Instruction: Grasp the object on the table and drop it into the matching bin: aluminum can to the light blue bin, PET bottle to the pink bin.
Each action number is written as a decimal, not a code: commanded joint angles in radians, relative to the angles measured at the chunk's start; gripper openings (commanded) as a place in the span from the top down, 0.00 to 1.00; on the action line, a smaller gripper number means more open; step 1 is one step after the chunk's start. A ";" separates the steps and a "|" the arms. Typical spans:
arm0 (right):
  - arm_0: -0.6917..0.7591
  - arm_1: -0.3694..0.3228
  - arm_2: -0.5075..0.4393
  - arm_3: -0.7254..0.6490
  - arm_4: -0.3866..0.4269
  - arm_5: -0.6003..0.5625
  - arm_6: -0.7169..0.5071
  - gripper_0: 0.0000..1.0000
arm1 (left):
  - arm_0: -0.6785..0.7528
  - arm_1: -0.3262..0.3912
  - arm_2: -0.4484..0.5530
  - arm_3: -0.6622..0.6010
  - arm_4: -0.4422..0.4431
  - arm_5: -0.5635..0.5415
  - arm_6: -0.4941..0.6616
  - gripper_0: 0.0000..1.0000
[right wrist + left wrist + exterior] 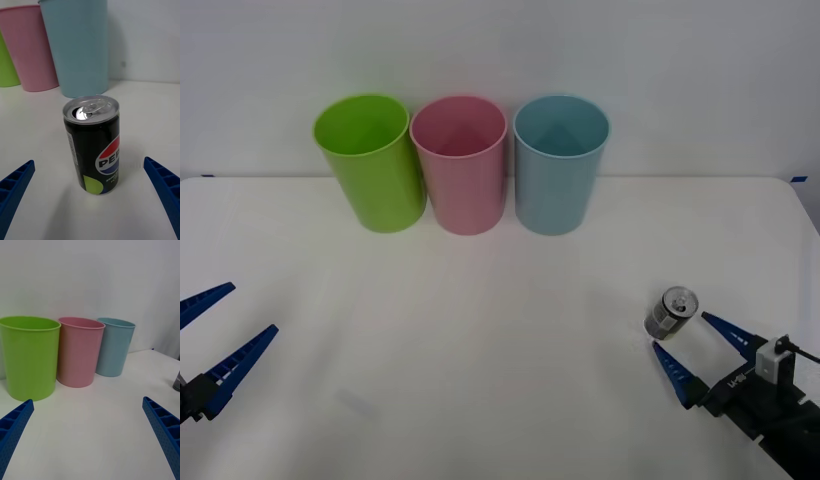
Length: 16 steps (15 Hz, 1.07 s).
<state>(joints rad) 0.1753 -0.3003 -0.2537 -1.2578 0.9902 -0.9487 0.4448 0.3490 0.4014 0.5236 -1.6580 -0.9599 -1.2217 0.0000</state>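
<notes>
Jaws wide open on the right gripper (690, 347), lower right of the front view, holding nothing; aluminum can (671, 311) upright on the table (510, 350), sat just beyond the fingertips, not yet between them; in the right wrist view, same can (93, 144) dead centre with blue fingers (163, 187) well off either side. Left gripper (220, 325) parked lower left, also spread wide, empty. Risks, just guessing: could've clipped the can with one finger and tipped or rolled it; smooth round body, could've slipped from a shallow pinch; could've dropped it into the pink bin (459, 165) right beside the light blue bin (560, 165). Counted: one can, three bins including a lime green bin (370, 162), two grippers.
</notes>
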 commanded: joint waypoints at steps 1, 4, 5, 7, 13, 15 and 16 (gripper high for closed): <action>-0.027 0.026 0.007 0.000 0.019 0.042 0.008 0.00 | 0.000 0.000 0.000 0.000 0.000 0.000 0.000 0.00; -0.053 0.041 0.031 0.000 0.025 0.099 0.014 0.00 | 0.000 0.000 0.000 0.000 0.000 0.000 0.000 0.00; -0.059 0.043 0.037 0.000 0.027 0.113 0.015 0.00 | 0.000 0.000 0.000 0.000 0.000 0.000 0.000 0.00; -0.071 0.047 0.051 0.000 0.027 0.140 0.020 0.00 | 0.000 0.000 0.000 0.000 0.000 0.000 0.000 0.00; -0.089 0.050 0.082 0.000 0.027 0.186 0.032 0.00 | 0.000 0.000 0.000 0.000 0.000 0.000 0.000 0.00; -0.089 0.050 0.082 0.000 0.027 0.186 0.032 0.00 | 0.000 0.000 0.000 0.000 0.000 0.000 0.000 0.00; -0.091 0.049 0.082 0.000 0.025 0.186 0.032 0.00 | 0.000 0.000 0.000 0.000 0.000 0.000 0.000 0.00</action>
<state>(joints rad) 0.0854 -0.2504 -0.1717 -1.2578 1.0166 -0.7623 0.4770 0.3491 0.4014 0.5236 -1.6581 -0.9599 -1.2217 0.0000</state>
